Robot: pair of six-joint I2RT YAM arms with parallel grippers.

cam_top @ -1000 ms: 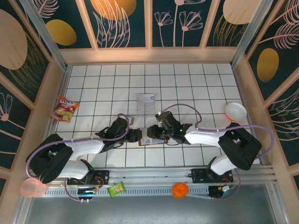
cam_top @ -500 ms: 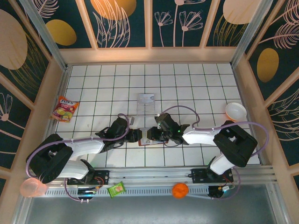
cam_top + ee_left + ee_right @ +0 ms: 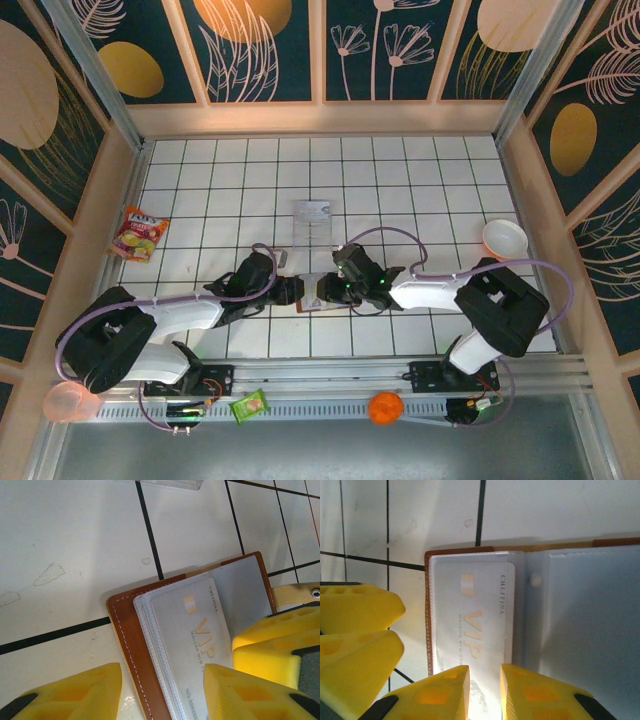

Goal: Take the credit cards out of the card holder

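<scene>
The card holder [image 3: 122, 625] lies open and flat on the table, just on the arms' side of the clear tray [image 3: 313, 222]. The credit cards [image 3: 192, 625] sit in a pale stack in the half nearer the left arm. The top card faces up.

The left gripper [image 3: 161, 672] is low and to the left of the tray. Its fingers are partly open. One is over bare table beside the brown edge, and the other is over the top card. It pinches nothing. The right gripper [image 3: 484, 670] is low and just on the arms' side of the tray. Its two fingers are almost pressed together at the near end of the top card, with a thin gap left. Whether they have the card yet cannot be told.

The step looks like pulling out the top card. To do it well, the right gripper should nip only that one card, not the whole stack or the clear sleeve. Then it should slide the card out flat and slowly. The left gripper should press the holder down so it does not drag along.

The top card says "VIP" in big gold letters. A small line under it starts with "MAISON". A smaller word near the card's end is too blurry to read. A number line starts with "NO".
</scene>
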